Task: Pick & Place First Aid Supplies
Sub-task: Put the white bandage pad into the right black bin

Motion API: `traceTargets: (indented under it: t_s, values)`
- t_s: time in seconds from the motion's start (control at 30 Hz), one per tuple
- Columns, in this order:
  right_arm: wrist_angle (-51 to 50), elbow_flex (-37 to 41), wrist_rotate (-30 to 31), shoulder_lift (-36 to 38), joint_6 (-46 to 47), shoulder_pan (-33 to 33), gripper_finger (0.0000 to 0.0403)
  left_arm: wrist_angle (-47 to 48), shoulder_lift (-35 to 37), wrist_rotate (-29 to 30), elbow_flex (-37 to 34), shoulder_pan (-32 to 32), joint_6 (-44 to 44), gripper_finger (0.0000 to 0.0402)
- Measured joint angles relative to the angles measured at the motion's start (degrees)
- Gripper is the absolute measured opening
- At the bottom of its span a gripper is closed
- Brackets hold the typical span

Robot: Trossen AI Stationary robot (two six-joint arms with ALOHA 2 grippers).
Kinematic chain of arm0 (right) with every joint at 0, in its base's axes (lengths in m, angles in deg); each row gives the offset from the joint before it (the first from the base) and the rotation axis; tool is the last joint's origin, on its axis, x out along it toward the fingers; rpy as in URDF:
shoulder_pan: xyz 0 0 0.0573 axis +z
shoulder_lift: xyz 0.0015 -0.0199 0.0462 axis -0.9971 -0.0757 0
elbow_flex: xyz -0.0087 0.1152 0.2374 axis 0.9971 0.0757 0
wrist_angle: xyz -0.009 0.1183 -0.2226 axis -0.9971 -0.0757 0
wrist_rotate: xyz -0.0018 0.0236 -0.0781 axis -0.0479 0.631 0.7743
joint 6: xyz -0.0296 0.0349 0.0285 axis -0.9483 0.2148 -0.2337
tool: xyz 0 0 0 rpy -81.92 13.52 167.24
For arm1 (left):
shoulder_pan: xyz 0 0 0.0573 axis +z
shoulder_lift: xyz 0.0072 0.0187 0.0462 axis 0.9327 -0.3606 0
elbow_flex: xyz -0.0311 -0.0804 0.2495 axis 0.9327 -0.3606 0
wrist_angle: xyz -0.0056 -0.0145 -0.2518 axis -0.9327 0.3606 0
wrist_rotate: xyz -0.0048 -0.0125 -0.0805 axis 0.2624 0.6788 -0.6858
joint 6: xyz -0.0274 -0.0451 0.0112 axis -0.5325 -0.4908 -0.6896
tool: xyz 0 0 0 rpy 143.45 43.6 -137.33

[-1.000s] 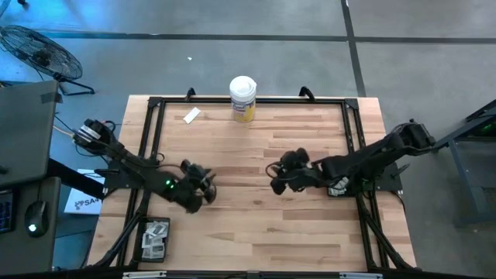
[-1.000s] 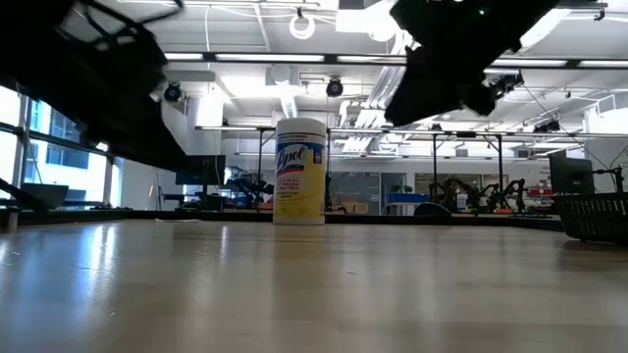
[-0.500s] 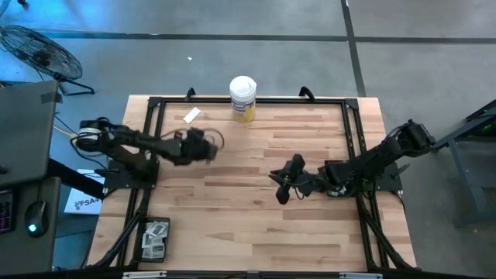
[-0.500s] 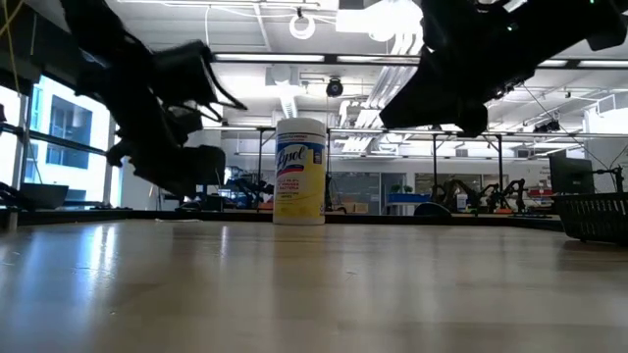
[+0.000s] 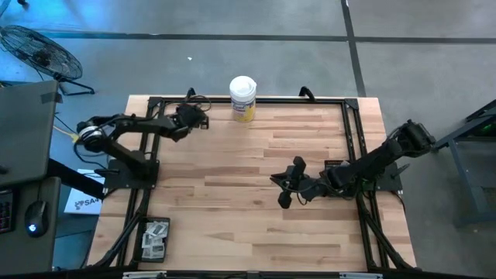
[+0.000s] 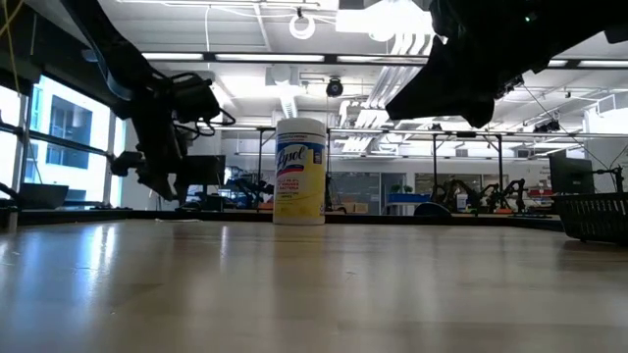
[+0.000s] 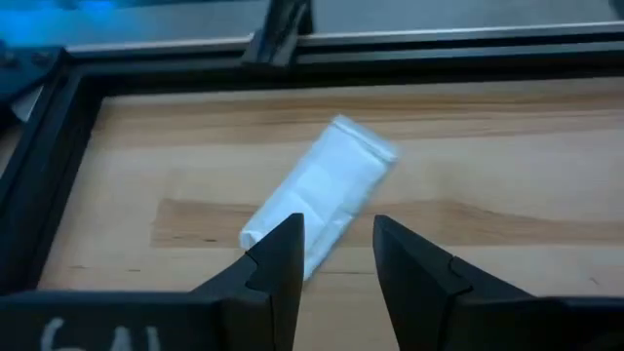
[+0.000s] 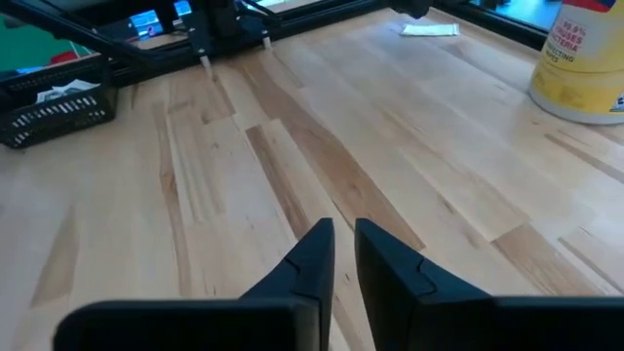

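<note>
Packet point(image 7: 317, 197): one narrow white oblong wrapper, lying flat and askew on the table's point(image 5: 256, 225) far left corner, just inside the black frame point(image 7: 58, 127). Nothing grips it.

Left gripper point(image 7: 336, 244): poised over the packet, fingers apart with a clear gap, the packet's near end showing between the tips. In the high view this gripper point(image 5: 190, 118) sits at the far left corner, just left of the canister.

Basket point(image 5: 153, 240): dark mesh, at the near left corner by the table's edge, holding several white packets point(image 5: 156, 230).

Canister point(image 5: 242, 98): white, yellow label, upright at the middle of the far edge, well apart from the basket.

Right gripper point(image 5: 288, 186): over bare wood right of centre, fingers nearly together with a thin slit between them, holding nothing.
</note>
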Motion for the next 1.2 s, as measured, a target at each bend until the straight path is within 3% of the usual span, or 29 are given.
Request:
traceTargets:
  t_s: [0.13,0.27,0.43,0.6,0.93,1.2]
  values:
    - [0.0,0.0,0.4,0.0,0.3,0.0,0.0034,-1.4,-2.6,-1.1,0.0,1.5,-1.2,0.0122]
    - [0.0,0.0,1.0,0.0,0.1,0.0,0.0030,-2.7,-6.7,2.5,0.0,1.4,-2.0,0.0111]
    - [0.0,0.0,0.8,0.0,0.2,0.0,0.0029,-4.6,-10.3,6.9,0.0,1.5,-4.2,0.0059]
    - [0.0,0.0,0.6,0.0,0.1,0.0,0.0027,-6.9,-11.1,5.2,0.0,1.5,-3.0,0.0006]
    - [0.0,0.0,-0.3,0.0,0.6,0.0,0.0025,-6.9,-13.9,3.7,0.2,0.4,-0.8,0.0002]
    - [0.0,0.0,-0.3,0.0,1.0,-0.2,0.0019,-6.9,-13.0,-2.4,0.2,-10.3,3.2,0.0003]
